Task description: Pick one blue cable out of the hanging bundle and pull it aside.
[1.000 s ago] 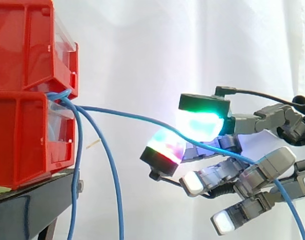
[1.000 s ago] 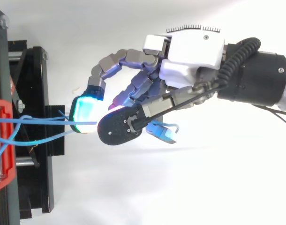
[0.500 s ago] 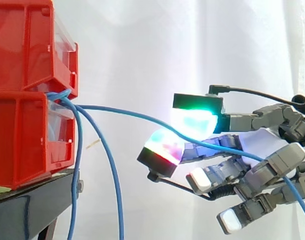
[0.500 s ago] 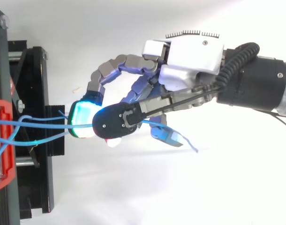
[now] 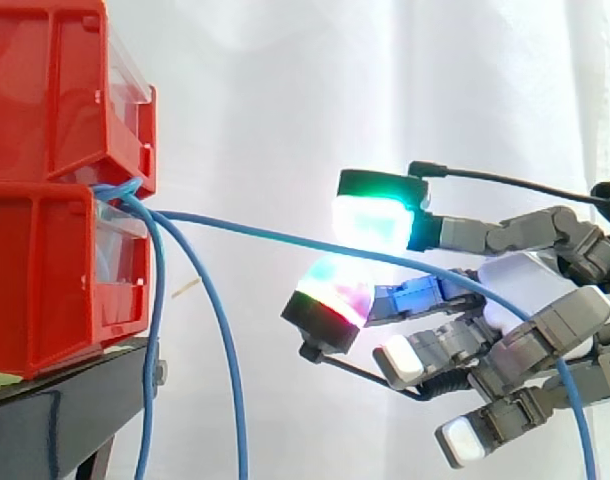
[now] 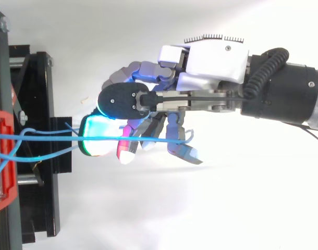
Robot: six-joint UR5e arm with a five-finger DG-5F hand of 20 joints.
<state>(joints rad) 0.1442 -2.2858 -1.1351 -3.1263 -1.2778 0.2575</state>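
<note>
One blue cable (image 5: 265, 232) stretches from the red bins (image 5: 55, 180) to the right and passes between two glowing pads of the hand (image 5: 525, 285). The pads stand apart and do not clamp it. The other blue cables (image 5: 230, 380) hang just beside the bins.

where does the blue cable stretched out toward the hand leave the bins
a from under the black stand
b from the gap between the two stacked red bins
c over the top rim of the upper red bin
b: in the side view the stretched blue cable comes out where the upper red bin sits on the lower red bin, then runs across to the hand.
</note>
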